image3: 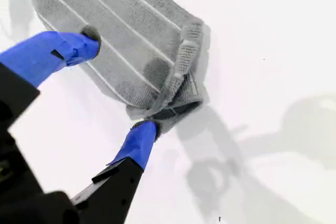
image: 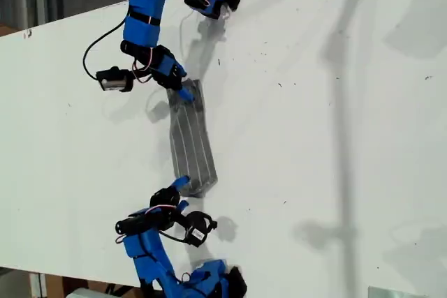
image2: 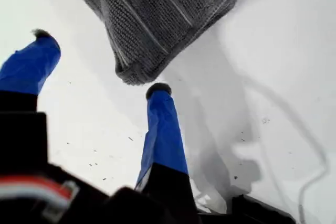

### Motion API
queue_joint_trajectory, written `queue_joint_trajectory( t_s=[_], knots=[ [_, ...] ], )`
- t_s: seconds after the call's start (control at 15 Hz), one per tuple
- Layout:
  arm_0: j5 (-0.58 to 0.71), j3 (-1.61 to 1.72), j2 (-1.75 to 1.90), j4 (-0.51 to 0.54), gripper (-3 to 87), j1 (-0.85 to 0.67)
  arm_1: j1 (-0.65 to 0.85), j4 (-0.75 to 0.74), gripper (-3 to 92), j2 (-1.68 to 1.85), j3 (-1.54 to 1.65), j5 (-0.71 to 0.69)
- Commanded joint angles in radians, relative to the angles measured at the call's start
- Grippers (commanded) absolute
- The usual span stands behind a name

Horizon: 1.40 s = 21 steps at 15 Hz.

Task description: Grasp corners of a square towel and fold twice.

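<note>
Exterior view: the towel (image: 190, 141), folded into a narrow strip, lies on the white worktop (image: 335, 144), its long axis running between the two arms, one claw at each short end. First wrist view: my first claw (image2: 100, 64) stands wide and empty, one fingertip (image2: 157, 92) just short of a folded corner (image2: 134, 74); the cloth lies directly ahead. Second wrist view: my second claw (image3: 118, 80) is wide, straddling the layered corner (image3: 176, 103), one fingertip (image3: 89, 38) resting on the cloth. Judgement: each arm is equally near its own end.

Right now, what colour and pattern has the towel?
The towel is grey with thin white parallel stripes, clearest in the second wrist view.
</note>
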Motion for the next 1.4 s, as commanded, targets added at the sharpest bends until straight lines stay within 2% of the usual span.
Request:
queue_joint_trajectory(
  t_s=[0.0, 0.33, 0.4, 0.53, 0.6, 0.87, 1.07, 1.2, 1.33],
  knots=[
    [0.003, 0.066, 0.137, 0.008, 27.4, -0.04, 0.063, -0.02, 35.5, -0.021, -0.038, -0.046],
    [0.011, 0.175, 0.27, 0.003, 25.0, -0.08, 0.117, -0.121, 34.6, -0.371, -0.121, -0.083],
    [0.002, 0.207, 0.284, -0.002, 24.7, -0.077, 0.101, -0.121, 29.9, -0.446, -0.149, -0.084],
    [-0.029, 0.344, 0.376, -0.034, 24.7, -0.063, 0.107, -0.129, 4.2, -0.492, -0.104, -0.064],
    [-0.052, 0.442, 0.465, -0.067, 24.6, -0.051, 0.133, -0.153, -0.1, -0.457, -0.032, -0.054],
    [-0.229, 0.859, 1.003, -0.202, 24.4, 0.094, 0.232, -0.189, -0.1, -0.018, 0.348, 0.021],
    [-0.339, 1.066, 1.227, -0.216, 24.1, 0.176, 0.198, -0.057, -0.1, 0.391, 0.472, 0.13],
    [-0.393, 1.177, 1.401, -0.202, 24.0, 0.212, 0.135, 0.071, -0.1, 0.609, 0.433, 0.204],
    [-0.43, 1.241, 1.568, -0.193, 24.0, 0.259, 0.087, 0.144, -0.1, 0.678, 0.322, 0.221]
  ],
)
